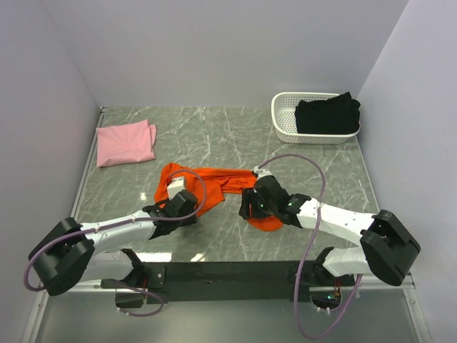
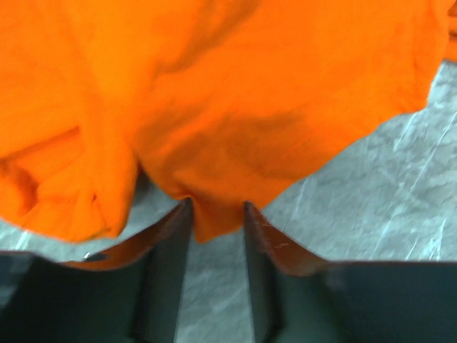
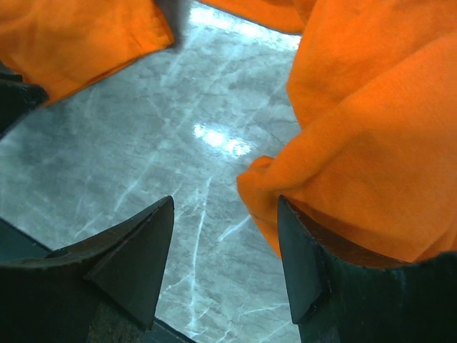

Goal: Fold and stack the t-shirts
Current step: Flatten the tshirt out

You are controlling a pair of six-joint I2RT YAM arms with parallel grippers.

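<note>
The bright orange t-shirt [image 1: 214, 187] lies crumpled mid-table between my two grippers. My left gripper [image 1: 182, 205] is at its left near edge. In the left wrist view the jaws [image 2: 217, 214] stand a narrow gap apart, and a corner of the orange cloth [image 2: 214, 107] hangs between the fingertips. My right gripper [image 1: 255, 205] is at the shirt's right end. It is part open [image 3: 225, 221] over bare table, and the orange cloth [image 3: 371, 143] drapes over its right finger [image 3: 300, 264]. The pale pink t-shirt [image 1: 126, 143] lies folded at the back left. The black t-shirt [image 1: 327, 114] sits in the basket.
The white slotted basket [image 1: 284, 123] stands at the back right corner. Grey walls close in the table on the left, back and right. The arms' cables loop over the near part of the marble table [image 1: 214, 136].
</note>
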